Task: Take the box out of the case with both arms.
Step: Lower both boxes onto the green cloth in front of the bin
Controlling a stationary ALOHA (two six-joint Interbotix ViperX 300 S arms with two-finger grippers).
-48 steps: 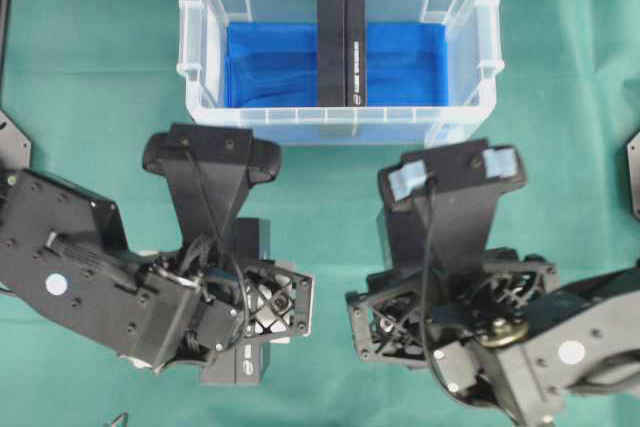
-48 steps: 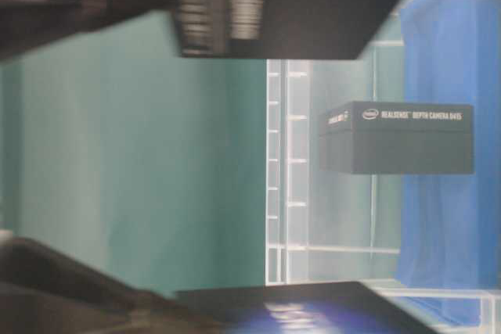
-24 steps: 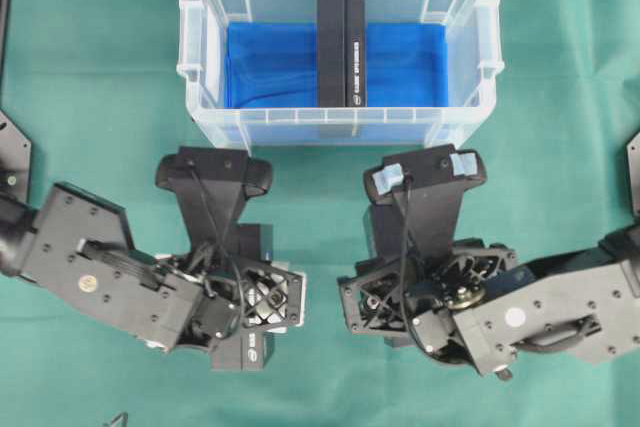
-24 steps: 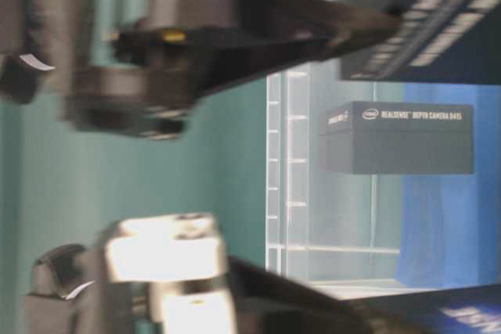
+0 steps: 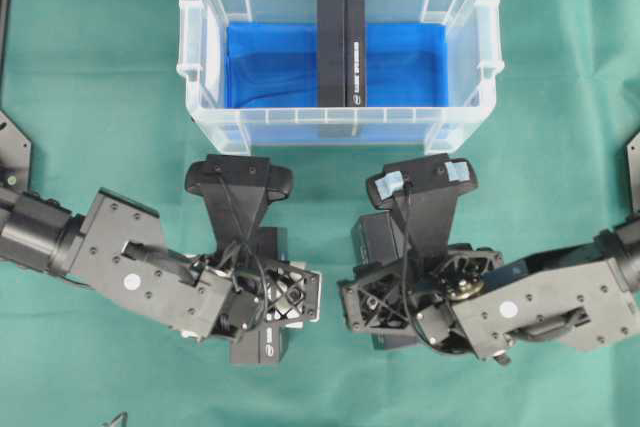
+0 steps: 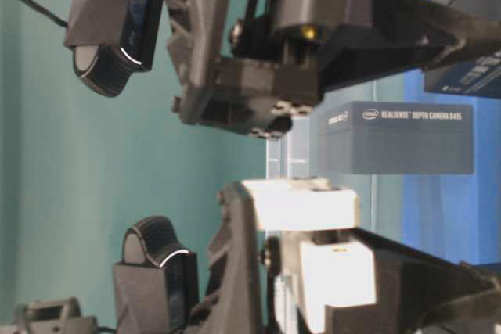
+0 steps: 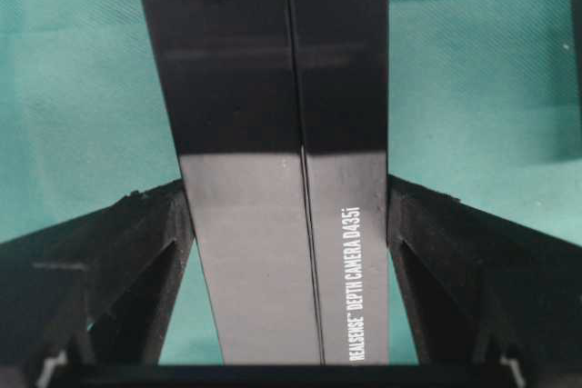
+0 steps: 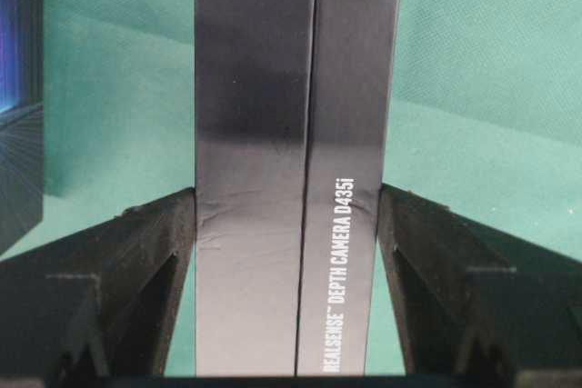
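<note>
The left pincer (image 7: 289, 197) was closed about halfway on a black carton, the left-held box (image 7: 264, 88), with a finger pressed flat against each long side. The right pincer (image 8: 286, 197) gripped the right-held box (image 8: 273, 61) the same way. Both loads were outside the case (image 5: 300, 127), just in front of its near wall and over the green surface (image 5: 100, 67). A third carton, the cased box (image 5: 340, 47), stood on edge in the middle of the case on the blue lining (image 5: 270, 67), touched by neither arm. The step in hand looked to be carrying the two cartons clear and setting them down. Doing that well called for level wrists, so that each tall, smooth carton stayed square between the fingers and did not pivot. It also called for a gap between the two arms, whose housings sat close together in front of the case. The cartons were already down at the surface or just above it, so any last bit of descent was probably best made slowly. Each grip was best loosened only once its carton rested fully, and well short of the case wall so the way back in stayed free.
</note>
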